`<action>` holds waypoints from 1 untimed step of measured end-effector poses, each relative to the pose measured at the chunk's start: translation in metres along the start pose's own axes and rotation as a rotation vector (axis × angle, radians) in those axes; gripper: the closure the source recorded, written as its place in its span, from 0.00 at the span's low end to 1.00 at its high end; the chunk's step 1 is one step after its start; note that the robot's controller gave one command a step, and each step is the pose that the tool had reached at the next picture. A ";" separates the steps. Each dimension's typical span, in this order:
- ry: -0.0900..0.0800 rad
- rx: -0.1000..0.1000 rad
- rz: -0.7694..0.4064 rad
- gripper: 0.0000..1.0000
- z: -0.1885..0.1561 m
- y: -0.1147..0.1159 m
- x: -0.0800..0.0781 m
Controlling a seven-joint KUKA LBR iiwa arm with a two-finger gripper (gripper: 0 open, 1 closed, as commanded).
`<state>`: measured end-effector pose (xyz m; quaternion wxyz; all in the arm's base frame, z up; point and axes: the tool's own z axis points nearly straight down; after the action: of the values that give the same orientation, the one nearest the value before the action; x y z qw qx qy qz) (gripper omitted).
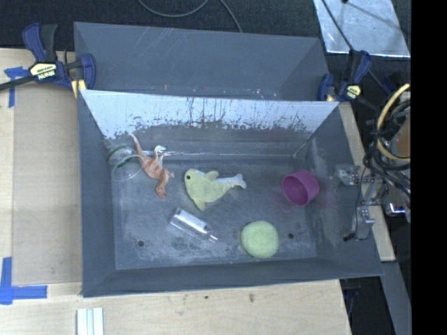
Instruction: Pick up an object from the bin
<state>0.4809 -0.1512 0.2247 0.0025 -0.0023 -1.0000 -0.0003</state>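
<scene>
Taking the purple cup (300,188) as the mark: farthest to its left, at the foot of the far wall of the bin (96,215), lies a clear glass jar (123,162). A thin orange toy animal (155,169) is touching it or just beside it; I cannot tell which. Nearer the cup but well apart from it lies a yellow-green plush whale (207,188). Below and left of the cup lie a clear plastic vial (190,225) and then a pale green ball (260,239). The cup is the nearest thing to the gripper (357,208), which hangs just right of it over the bin's right sloping wall, with nothing seen in its grasp. Whether the claw is apart or together cannot be told. The likely trouble is that wall: a straight descent from here would probably strike the slope, not the floor. The cup sits close to the wall's foot, so there is little room on its right side, and a nudge could roll it away. To the cup's left the floor is bare as far as the whale, the freest room for an approach.
</scene>
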 end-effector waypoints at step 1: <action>-0.009 0.002 -0.004 0.00 -0.004 0.001 -0.002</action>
<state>0.4828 -0.1503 0.2292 -0.0020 -0.0001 -1.0000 0.0007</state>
